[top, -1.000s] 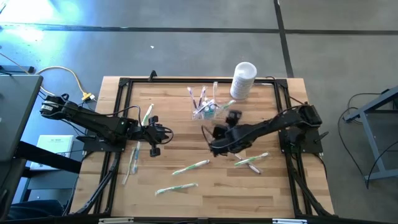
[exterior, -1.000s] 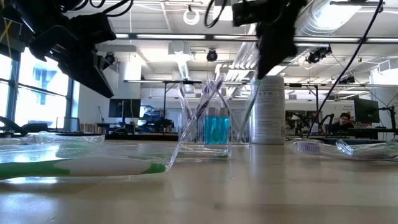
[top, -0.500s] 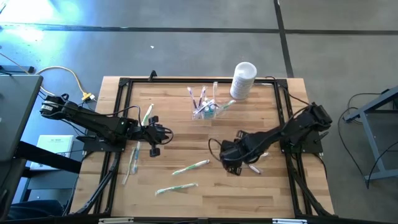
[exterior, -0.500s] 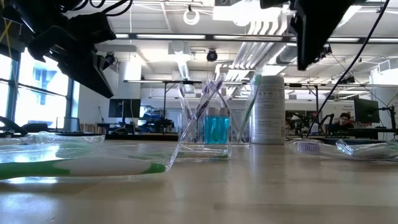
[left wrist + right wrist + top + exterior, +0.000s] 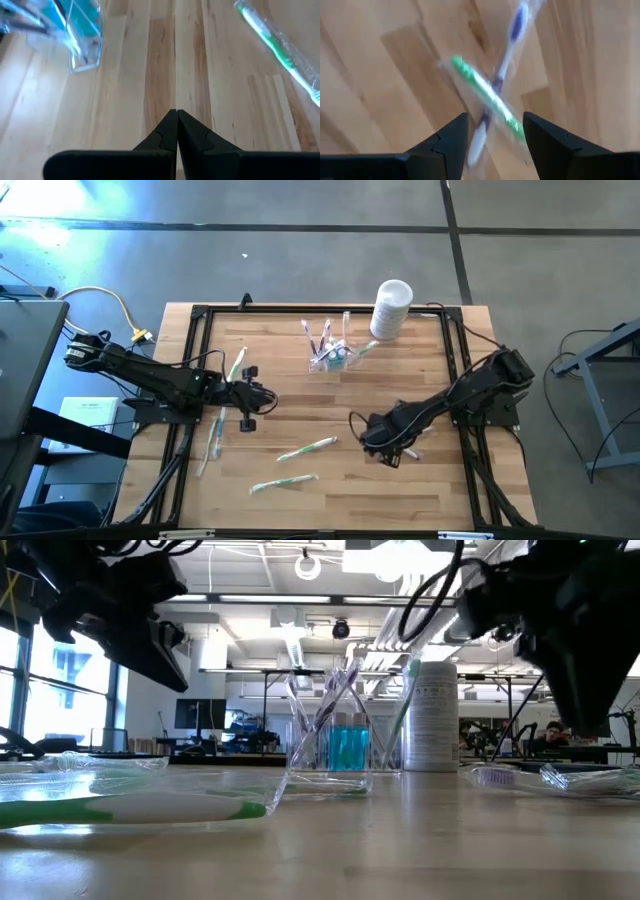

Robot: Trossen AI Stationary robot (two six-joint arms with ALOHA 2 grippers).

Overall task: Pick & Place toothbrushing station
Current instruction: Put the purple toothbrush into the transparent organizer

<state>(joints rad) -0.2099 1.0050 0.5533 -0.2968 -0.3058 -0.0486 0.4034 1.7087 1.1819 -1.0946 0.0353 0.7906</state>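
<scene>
Two crossed wrapped toothbrushes [image 5: 492,95] lie under the parted right gripper [image 5: 385,448], apparently ungrasped; left gripper [image 5: 262,394] clenched, empty; toothbrushing station [image 5: 330,355] stands near the table's [image 5: 330,490] far edge.

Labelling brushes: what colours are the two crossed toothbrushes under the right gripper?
One green, one blue/purple and white; right wrist view shows them best.

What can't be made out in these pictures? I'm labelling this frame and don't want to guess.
- Two crossed brushes: hidden under the right gripper in the high view; blurred in the right wrist view, so whether they touch is unclear.
- Holder: its compartments are too small to count in the high view; cut off by the edge and blurred in the left wrist view.
- White container: its label is too small to read in the low view.
</scene>
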